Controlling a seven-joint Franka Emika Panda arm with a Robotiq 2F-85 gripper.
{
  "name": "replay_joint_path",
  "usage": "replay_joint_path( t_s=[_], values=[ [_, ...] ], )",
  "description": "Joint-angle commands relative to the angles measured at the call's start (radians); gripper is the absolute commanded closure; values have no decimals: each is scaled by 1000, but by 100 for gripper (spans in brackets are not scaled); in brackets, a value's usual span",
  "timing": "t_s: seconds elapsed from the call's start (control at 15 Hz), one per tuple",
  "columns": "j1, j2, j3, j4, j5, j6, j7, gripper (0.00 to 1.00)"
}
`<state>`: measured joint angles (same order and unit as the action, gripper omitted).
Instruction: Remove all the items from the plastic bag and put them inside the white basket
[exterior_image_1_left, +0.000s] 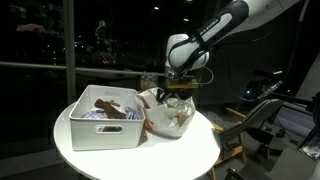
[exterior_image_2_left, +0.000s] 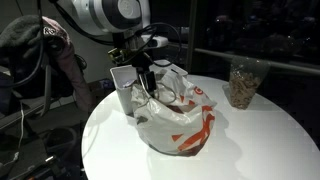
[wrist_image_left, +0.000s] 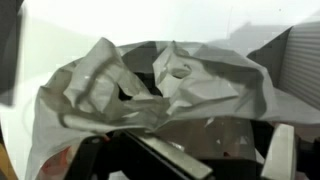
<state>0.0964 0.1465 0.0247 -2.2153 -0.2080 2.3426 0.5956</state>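
Note:
The plastic bag (exterior_image_1_left: 168, 112), whitish and crumpled with red-orange print, stands on the round white table right beside the white basket (exterior_image_1_left: 105, 133). A brown elongated piece (exterior_image_1_left: 107, 104) lies inside the basket. My gripper (exterior_image_1_left: 181, 88) hangs open just above the bag's mouth, nothing between its fingers. In an exterior view the bag (exterior_image_2_left: 178, 122) is in front, the basket (exterior_image_2_left: 122, 84) behind it, and the gripper (exterior_image_2_left: 146, 78) over the bag's upper rim. In the wrist view the wrinkled bag (wrist_image_left: 150, 85) fills the picture, the gripper (wrist_image_left: 222, 152) is low in it, and the bag's dark inside shows through its open mouth.
A clear jar with brownish contents (exterior_image_2_left: 243, 84) stands at the table's (exterior_image_2_left: 255, 140) far side. Grey metal equipment (exterior_image_1_left: 268, 118) sits beside the table. A person's jacket and chair (exterior_image_2_left: 45, 60) are near the table's edge. The basket wall (wrist_image_left: 300, 60) shows at the right.

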Motion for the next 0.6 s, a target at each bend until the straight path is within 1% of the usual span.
replay_joint_path(
  t_s=[0.0, 0.07, 0.2, 0.27, 0.33, 0.4, 0.47, 0.53],
  values=[
    [-1, 48, 3, 23, 38, -37, -96, 0],
    [1, 50, 1, 22, 39, -54, -105, 0],
    [-9, 38, 16, 7, 92, -87, -222, 0],
    [-8, 41, 12, 9, 94, -100, -236, 0],
    [-4, 51, 3, 17, 83, -118, -228, 0],
    [-1, 69, -7, 29, 76, -109, -182, 0],
    [2, 89, -18, 39, 58, -75, -131, 0],
    [-3, 105, -20, 49, 86, -54, -122, 0]
  ],
)
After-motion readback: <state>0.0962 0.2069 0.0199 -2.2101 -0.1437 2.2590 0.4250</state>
